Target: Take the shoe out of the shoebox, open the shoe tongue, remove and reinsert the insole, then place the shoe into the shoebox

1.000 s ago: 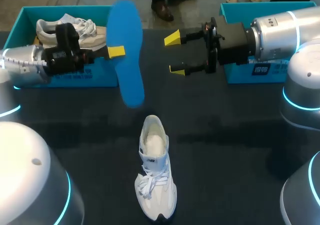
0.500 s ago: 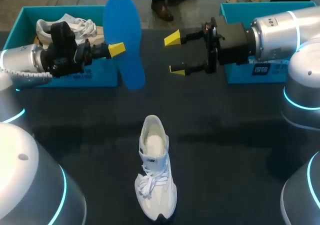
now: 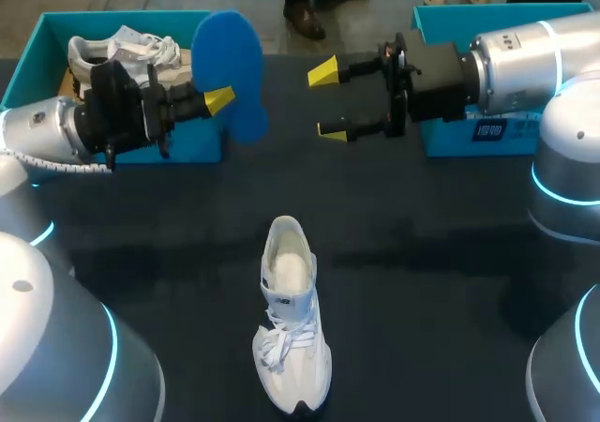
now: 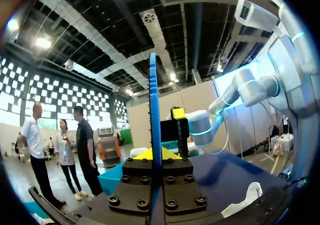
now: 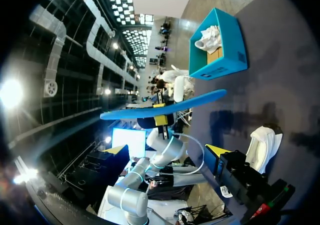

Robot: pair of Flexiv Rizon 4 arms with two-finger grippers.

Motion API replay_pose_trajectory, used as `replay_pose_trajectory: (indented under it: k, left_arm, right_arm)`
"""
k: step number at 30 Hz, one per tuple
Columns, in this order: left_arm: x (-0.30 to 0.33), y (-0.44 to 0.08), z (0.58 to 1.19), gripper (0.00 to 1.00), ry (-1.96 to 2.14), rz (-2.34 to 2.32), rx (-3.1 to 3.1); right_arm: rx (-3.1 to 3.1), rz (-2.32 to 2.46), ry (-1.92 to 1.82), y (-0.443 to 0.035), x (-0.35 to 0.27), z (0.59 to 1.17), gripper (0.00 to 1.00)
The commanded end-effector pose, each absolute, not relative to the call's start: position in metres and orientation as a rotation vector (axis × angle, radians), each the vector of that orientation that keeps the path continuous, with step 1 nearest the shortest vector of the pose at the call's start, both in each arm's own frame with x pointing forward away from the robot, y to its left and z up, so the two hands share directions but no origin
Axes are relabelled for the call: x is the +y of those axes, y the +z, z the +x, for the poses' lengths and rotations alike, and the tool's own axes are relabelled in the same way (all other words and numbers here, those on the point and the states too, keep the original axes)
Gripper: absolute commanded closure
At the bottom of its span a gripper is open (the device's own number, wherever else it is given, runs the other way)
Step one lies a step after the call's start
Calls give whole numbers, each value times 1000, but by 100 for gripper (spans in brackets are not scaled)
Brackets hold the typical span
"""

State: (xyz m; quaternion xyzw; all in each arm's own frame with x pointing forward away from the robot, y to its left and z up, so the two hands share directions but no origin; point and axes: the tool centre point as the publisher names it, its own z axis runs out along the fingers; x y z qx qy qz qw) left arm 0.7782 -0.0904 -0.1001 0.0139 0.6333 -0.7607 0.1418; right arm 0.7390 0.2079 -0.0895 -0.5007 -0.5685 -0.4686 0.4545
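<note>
The white laced shoe (image 3: 292, 328) lies at 6 o'clock on the dark counter (image 3: 450, 281), toe toward 6, heel toward 12. At 11, left claw (image 3: 220, 98) pinches the flat blue insole (image 3: 230, 66); at 12, right claw (image 3: 328, 101) gapes empty.

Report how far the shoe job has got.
Done: the white lace-up sneaker stands out on the dark table, and its flat blue foam insole is out. In hand: the left gripper holds that insole in the air; the right gripper hangs open beside it. Left: put the insole back in, then set the sneaker into a teal cardboard shoebox.
</note>
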Motion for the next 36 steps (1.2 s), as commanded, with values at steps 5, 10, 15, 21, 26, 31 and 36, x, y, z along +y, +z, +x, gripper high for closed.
replay_pose_trajectory:
  k: [5,10,15,21,26,31,36]
  left_arm:
    - [-89,-99,783,100,-2114,276,1787]
    - [-88,-95,784,100,-1949,534,1682]
    - [-88,-96,784,100,-1752,748,1592]
    - [-86,-96,777,100,-1531,967,1499]
    - [-84,-98,777,100,-1383,1093,1448]
    - [-84,-98,777,100,-1383,1093,1448]
    - [-84,-98,777,100,-1383,1093,1448]
  right_arm:
    - [-1403,-1240,-1157,-90,211,739,0]
    - [-1403,-1240,-1157,-90,211,739,0]
    - [-1403,-1240,-1157,-90,211,739,0]
    - [-1403,-1240,-1157,-90,211,739,0]
    - [-1403,-1240,-1157,-90,211,739,0]
    - [-1403,-1240,-1157,-90,211,739,0]
    - [-1403,-1240,-1157,-90,211,739,0]
